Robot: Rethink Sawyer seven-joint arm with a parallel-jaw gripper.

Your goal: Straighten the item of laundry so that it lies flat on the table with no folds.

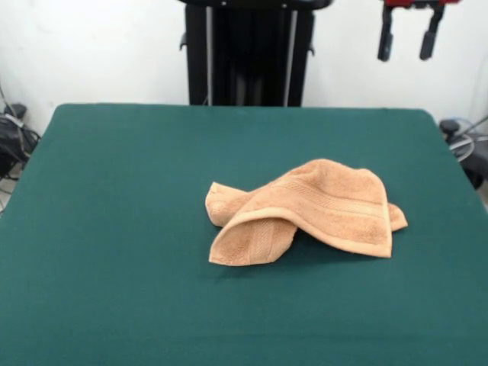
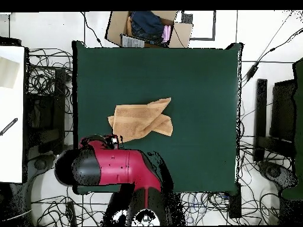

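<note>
The item of laundry (image 1: pixel 305 213) is an orange-tan towel lying crumpled a little right of the middle of the green table (image 1: pixel 114 229). One corner is folded over toward the front and a ribbed band runs along its raised hump. From above, the towel (image 2: pixel 142 120) shows as a folded strip on the table (image 2: pixel 195 77). My gripper (image 1: pixel 408 40) hangs open and empty high above the table's right side, close to the towel in the overhead view. In the overhead view the red arm (image 2: pixel 112 166) reaches over the table's lower left edge.
A cardboard box (image 2: pixel 121 26) holding clothes stands beyond the table's top edge in the overhead view. Cables (image 2: pixel 44 80) lie on the floor around the table, and a white surface (image 2: pixel 12 112) sits at the left.
</note>
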